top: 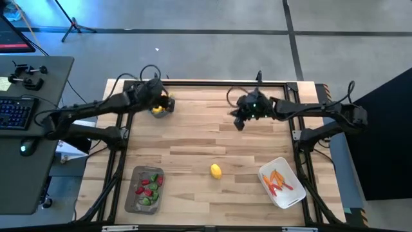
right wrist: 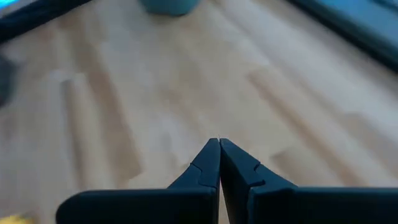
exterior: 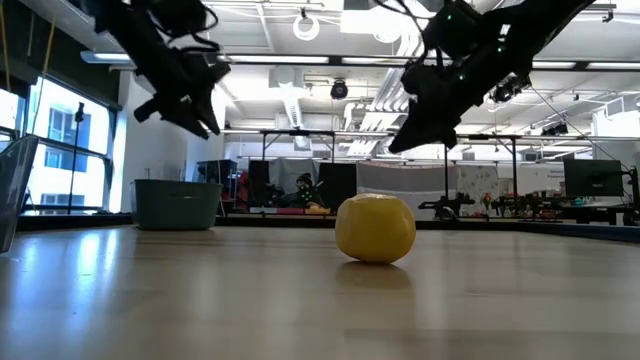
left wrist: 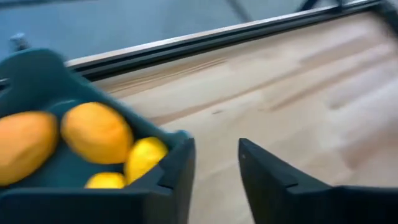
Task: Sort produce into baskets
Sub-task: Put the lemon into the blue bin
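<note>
Produce is seen spread over the wooden table (top: 193, 138) and its three baskets. One yellow lemon (top: 215, 171) is left loose on the bare wood near the front edge, between the shallow grey tray (top: 133, 198) and the white tub (top: 293, 199); in the low view it (exterior: 375, 228) is seen resting alone on the tabletop. Red and green pieces (top: 148, 187) are held in the grey tray at the front left, and thin orange sticks (top: 277, 182) are laid in the white tub at the front right. Two yellow lemons (left wrist: 96, 132) and two larger orange fruits are gathered inside the deep blue-grey tub (left wrist: 37, 74), which is placed at the back left of the table.

The left gripper (top: 165, 103) is positioned over the near rim of that tub; its fingers are parted with a gap between them, nothing is gripped, and one finger (left wrist: 177, 180) is seen against the tub's corner. The right gripper (top: 239, 121) is raised above the bare middle of the table toward the back, with its fingertips (right wrist: 208, 158) pressed together and nothing between them.
</note>
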